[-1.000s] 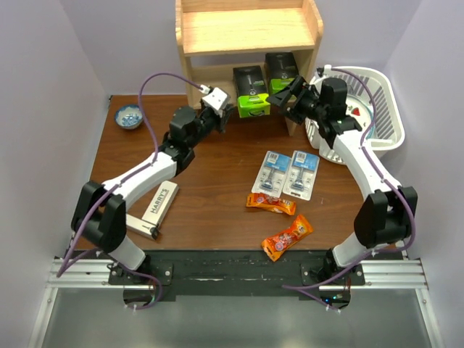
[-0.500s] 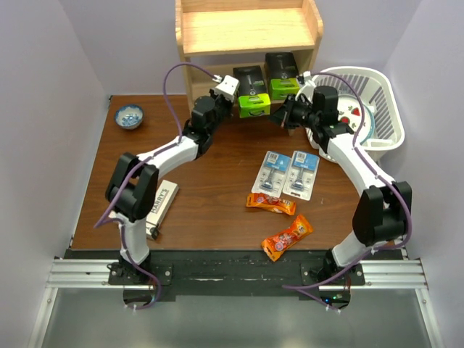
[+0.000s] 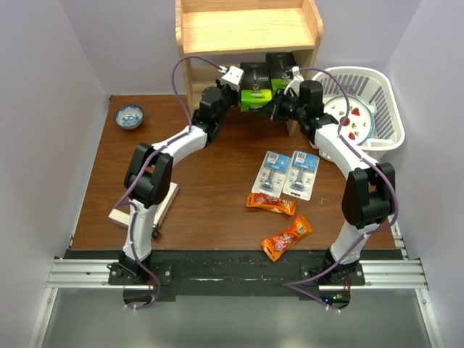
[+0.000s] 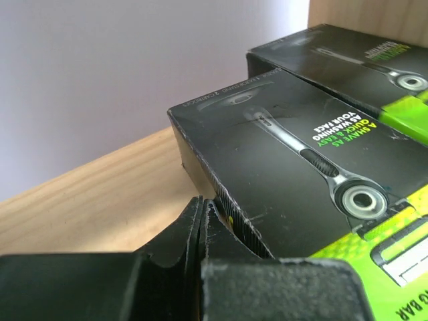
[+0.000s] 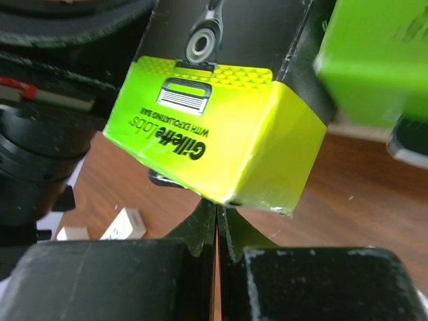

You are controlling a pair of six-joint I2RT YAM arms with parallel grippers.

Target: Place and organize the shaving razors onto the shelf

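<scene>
Light is bright and even from above, with soft shadow under the shelf (image 3: 250,32). Wrist views blur their near fingers (image 4: 167,247).

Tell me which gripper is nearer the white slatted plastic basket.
Right. The right gripper sits just left of the white slatted plastic basket; the left gripper is farther left, across a black box with a lime-green end.
</scene>
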